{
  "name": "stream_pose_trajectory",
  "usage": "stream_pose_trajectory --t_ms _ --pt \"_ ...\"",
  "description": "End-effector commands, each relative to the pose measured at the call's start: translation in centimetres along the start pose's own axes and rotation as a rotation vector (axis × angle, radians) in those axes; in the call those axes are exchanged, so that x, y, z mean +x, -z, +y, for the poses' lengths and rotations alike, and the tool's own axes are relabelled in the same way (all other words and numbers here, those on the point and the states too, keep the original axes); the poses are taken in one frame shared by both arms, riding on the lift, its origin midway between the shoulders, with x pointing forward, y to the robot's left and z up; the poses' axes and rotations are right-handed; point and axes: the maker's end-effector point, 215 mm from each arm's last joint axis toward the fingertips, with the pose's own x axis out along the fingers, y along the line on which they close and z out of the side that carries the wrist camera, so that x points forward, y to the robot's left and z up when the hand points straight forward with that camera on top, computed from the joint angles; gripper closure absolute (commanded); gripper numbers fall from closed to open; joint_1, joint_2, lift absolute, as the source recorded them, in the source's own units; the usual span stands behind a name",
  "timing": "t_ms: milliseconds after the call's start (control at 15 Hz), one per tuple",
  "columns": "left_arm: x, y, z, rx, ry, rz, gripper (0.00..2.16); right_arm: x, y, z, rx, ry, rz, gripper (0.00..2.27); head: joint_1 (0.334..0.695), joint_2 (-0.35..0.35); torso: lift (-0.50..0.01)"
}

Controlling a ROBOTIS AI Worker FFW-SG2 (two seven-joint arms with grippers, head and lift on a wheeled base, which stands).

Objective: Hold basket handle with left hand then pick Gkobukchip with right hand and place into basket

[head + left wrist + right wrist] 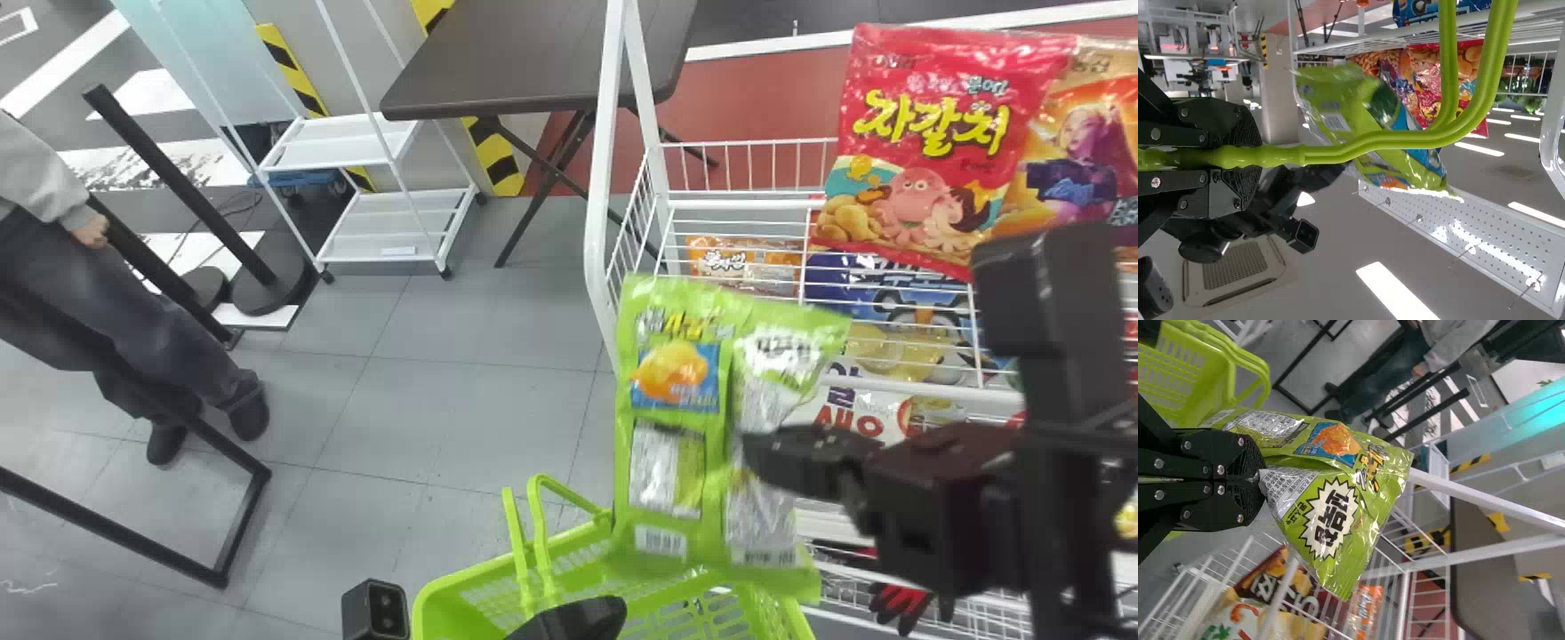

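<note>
Basket handle sticks up, obstructing left side of basket. White rack post stands beyond Gkobukchip. Open air over floor between rack and black barrier.

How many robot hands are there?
2. The left gripper holds the green basket handle, and the right gripper pinches the green snack bag.

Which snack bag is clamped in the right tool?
The lime-green one, its middle pinched by the right tool. What sets it apart: it hangs off the rack, while the bright red bag and its neighbours are on it.
</note>
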Motion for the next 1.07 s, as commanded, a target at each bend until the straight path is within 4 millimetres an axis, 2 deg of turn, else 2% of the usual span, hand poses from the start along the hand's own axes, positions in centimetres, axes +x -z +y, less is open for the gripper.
stream_pose_trajectory --t_ms 0,267,333,400,467,533,667,733,933,1000 --pt "0.2 0.0 -0.5 -0.004 0.012 0.005 2.15 2.3 4.8 0.9 0.011 -0.025 0.129 2.25 0.695 0.35 0.0" --pt "0.3 0.2 -1.1 -0.004 0.024 0.011 2.15 5.0 9.5 1.8 -0.012 -0.022 0.257 2.24 0.695 0.35 0.0" --pt "0.4 0.2 -1.2 -0.002 0.028 0.012 2.15 5.6 10.4 1.8 -0.016 -0.023 0.283 2.09 0.695 0.35 0.0" --pt "0.4 0.2 -1.3 -0.001 0.028 0.013 2.15 5.9 10.9 1.8 -0.014 -0.024 0.298 1.65 0.695 0.35 0.0" --pt "0.4 0.2 -1.3 -0.001 0.028 0.013 2.15 5.9 11.0 1.8 -0.018 -0.022 0.3 0.44 0.695 0.35 0.0" --pt "0.4 0.2 -1.2 -0.002 0.027 0.013 2.15 5.8 10.8 1.9 -0.021 -0.02 0.294 0.0 0.695 0.35 0.0" --pt "0.3 0.1 -1.2 -0.002 0.027 0.012 2.15 5.1 10.9 1.8 -0.018 -0.017 0.285 0.03 0.695 0.35 0.0" --pt "0.3 0.1 -1.2 -0.003 0.026 0.011 2.15 4.5 11.6 1.4 -0.019 -0.008 0.292 0.06 0.695 0.35 0.0" --pt "0.1 0.1 -1.0 -0.006 0.025 0.006 2.15 3.1 14.5 -2.7 -0.037 0.128 0.338 0.07 0.695 0.35 0.0" --pt "0.0 0.1 -1.0 -0.008 0.024 0.004 2.15 3.7 12.5 -3.8 -0.058 0.151 0.238 0.08 0.695 0.35 0.0"
